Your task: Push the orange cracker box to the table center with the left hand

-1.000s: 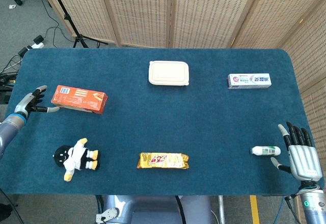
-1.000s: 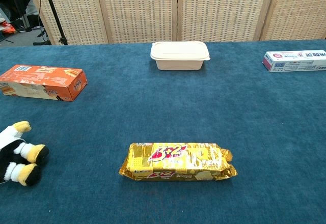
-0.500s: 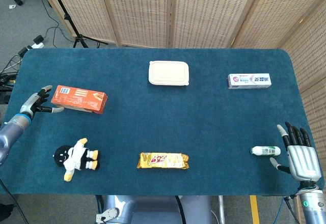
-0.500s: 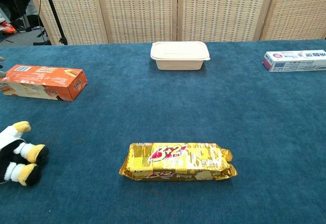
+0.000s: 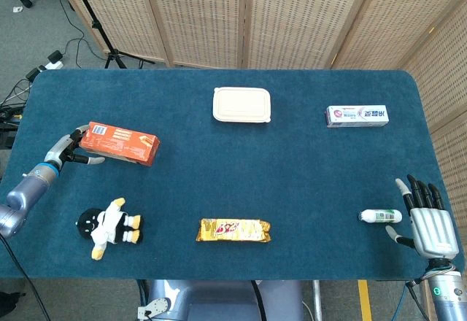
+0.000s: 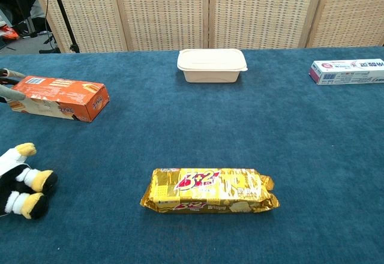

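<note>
— Where do we stand with the orange cracker box [image 5: 120, 143]?

— It lies near the table's [image 5: 292, 190] left edge, well off centre, long axis running left to right, slightly skewed. Our left hand [image 5: 69, 150] is at its outer short end, fingers spread and holding nothing, so the centre lies straight beyond the box.

— And our right hand [image 5: 427, 215]?

— Far off, fingers apart, idle.

— How does the box look?

— Flat, printed cardboard, undented.
</note>
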`<state>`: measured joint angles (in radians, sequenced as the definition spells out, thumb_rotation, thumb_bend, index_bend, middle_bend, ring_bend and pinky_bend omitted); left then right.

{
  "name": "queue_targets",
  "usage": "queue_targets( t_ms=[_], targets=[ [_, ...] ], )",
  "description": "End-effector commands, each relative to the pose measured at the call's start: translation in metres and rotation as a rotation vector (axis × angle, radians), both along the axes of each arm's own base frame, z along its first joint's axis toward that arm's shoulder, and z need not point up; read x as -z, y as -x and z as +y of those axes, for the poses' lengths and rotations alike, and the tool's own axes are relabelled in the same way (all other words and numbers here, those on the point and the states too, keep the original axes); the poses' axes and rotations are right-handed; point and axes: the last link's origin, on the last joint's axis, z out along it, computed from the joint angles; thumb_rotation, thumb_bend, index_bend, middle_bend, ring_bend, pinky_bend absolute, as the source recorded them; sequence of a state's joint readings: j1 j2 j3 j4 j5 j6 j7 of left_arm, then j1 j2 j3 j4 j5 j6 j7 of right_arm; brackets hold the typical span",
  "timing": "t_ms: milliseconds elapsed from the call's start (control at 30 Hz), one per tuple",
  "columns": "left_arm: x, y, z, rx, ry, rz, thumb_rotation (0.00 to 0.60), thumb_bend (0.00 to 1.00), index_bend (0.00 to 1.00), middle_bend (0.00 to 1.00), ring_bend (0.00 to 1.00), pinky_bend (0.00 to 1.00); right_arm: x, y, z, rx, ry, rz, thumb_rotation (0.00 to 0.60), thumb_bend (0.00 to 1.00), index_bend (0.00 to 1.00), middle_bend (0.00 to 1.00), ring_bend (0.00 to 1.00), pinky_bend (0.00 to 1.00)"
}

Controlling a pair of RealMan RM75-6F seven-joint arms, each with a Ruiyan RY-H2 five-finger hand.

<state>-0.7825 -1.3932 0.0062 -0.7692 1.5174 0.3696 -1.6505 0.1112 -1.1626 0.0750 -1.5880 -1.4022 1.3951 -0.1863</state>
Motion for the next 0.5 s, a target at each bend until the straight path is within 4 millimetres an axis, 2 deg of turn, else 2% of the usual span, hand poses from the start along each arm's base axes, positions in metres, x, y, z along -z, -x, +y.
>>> queue_targets(
  t_ms=[33,500],
  targets=[
    [0.002,-0.005,0.000,0.017,0.015,0.005,0.600,0.12,0.00,0.00,0.00,0.03,-0.001,0.000,0.000,-0.001,0.002,-0.002,0.600,0.25,0.05,0.00,0.00,0.04],
    [0.021,-0.030,-0.009,0.077,0.094,-0.019,0.600,0.12,0.00,0.00,0.00,0.03,-0.002,-0.001,0.001,-0.007,0.004,-0.008,0.600,0.25,0.05,0.00,0.00,0.04]
  ],
)
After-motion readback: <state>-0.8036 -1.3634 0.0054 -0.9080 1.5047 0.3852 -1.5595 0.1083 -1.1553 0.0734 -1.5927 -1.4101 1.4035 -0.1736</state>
